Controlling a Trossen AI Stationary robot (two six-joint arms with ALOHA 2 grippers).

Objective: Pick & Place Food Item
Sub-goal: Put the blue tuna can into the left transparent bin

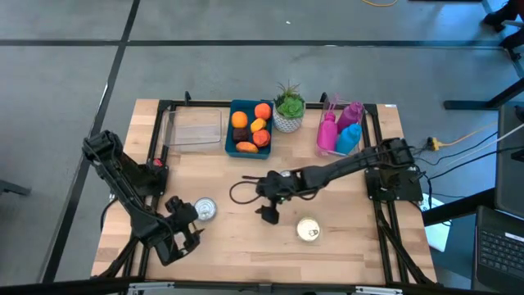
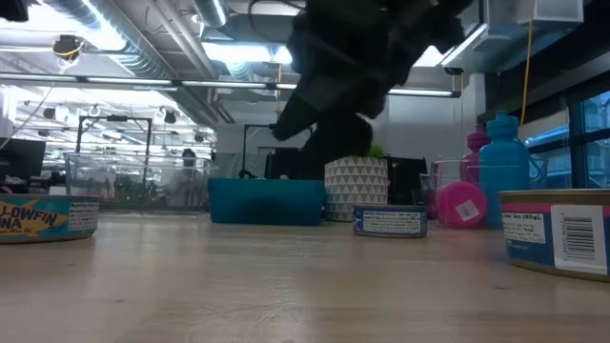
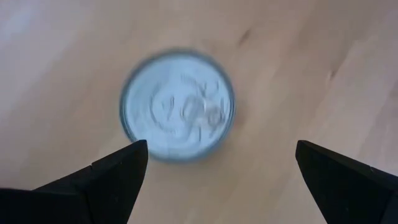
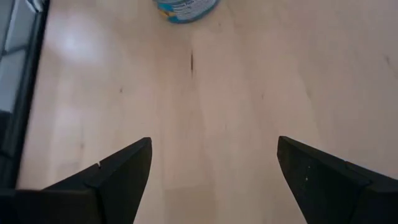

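A tuna can (image 1: 205, 209) stands on its base on the wooden table, its silver lid (image 3: 177, 106) up. My left gripper (image 1: 188, 224) hovers open just near-left of it, and the can shows ahead of its fingers (image 3: 221, 149). My right gripper (image 1: 268, 215) hangs open over bare wood at the table's middle (image 4: 214, 146), pointing toward that can (image 4: 186, 7). A second can (image 1: 308, 229) stands to the right of the right gripper. In the low view a third can (image 2: 391, 221) stands farther back.
A blue bin (image 1: 250, 127) of fruit, a clear box (image 1: 196, 127), a potted plant (image 1: 288, 106), and pink and blue bottles (image 1: 340, 131) line the far edge. Black frame rails (image 1: 385, 221) run along the table's sides. Bare wood lies between the cans.
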